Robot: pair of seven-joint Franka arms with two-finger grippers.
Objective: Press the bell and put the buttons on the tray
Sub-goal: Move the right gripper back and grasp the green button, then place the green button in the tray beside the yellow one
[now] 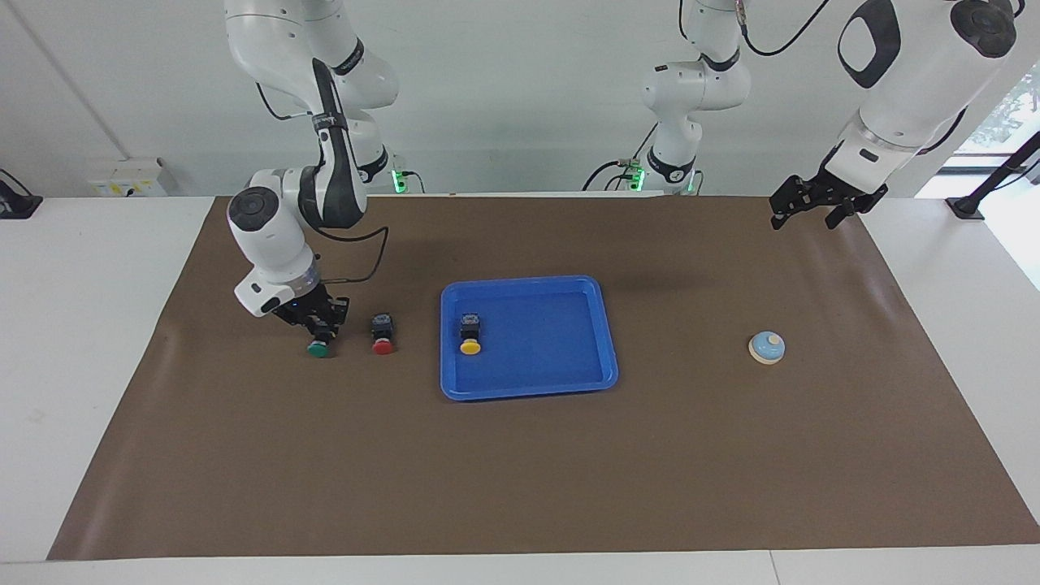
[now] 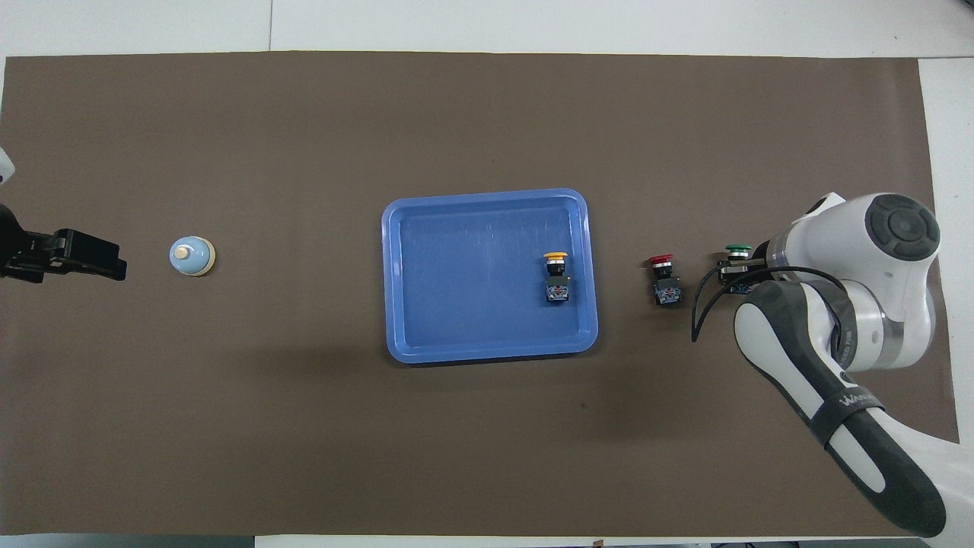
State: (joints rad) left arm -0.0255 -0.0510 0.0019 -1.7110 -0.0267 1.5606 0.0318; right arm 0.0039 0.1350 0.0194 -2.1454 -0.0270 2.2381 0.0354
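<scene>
My right end effector (image 1: 320, 332) is clamped on the green button (image 1: 318, 348). Red button (image 1: 383, 334) on desk beside it; yellow button (image 1: 470, 333) in tray (image 1: 528, 388); bell (image 1: 766, 347); left end effector (image 1: 815, 210) aloft, fingers wide open. No legible labels.

We see an evenly and brightly lit scene, with light that seems to come from above. Shadows are soft: a faint dark patch lies on the brown mat (image 1: 520, 455) just above the blue tray (image 1: 528, 390) in the facing view, and another below the tray (image 2: 487, 352) in the overhead view. At the right edge of the facing view a window (image 1: 1003, 114) is washed out with daylight. The tray floor shows a mild pale sheen. Both pictures are sharp, with no motion blur.
</scene>
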